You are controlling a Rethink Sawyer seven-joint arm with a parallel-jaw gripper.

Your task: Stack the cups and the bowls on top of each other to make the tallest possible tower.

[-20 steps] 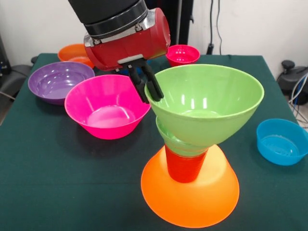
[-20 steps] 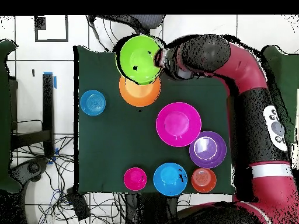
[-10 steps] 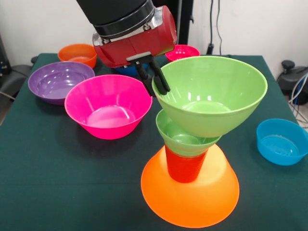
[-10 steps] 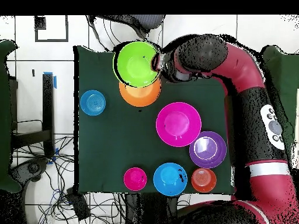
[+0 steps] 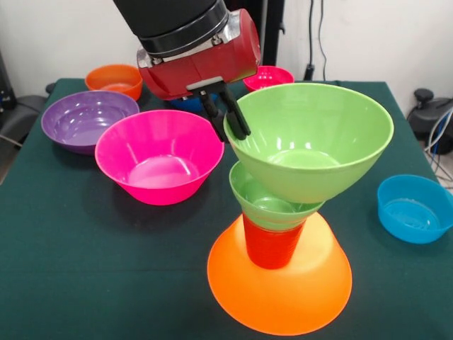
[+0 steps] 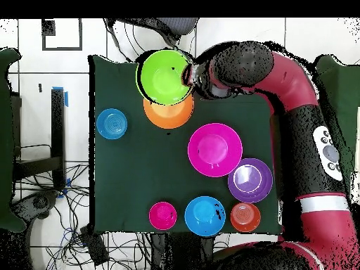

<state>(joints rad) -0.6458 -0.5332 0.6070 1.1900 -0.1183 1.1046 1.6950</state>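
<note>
You have the gripper clamped on the left rim of the large green bowl, one finger inside and one outside. That bowl hangs tilted, mouth up, glossy with light streaks on its inner wall. Its base sits just over the small green bowl; whether the two touch is hard to say from here. The small green bowl rests in the orange-red cup, which stands upright on the big orange bowl, turned rim down at the near side of the table. To the left sit the pink bowl and the purple bowl; a blue bowl lies at the right.
</note>
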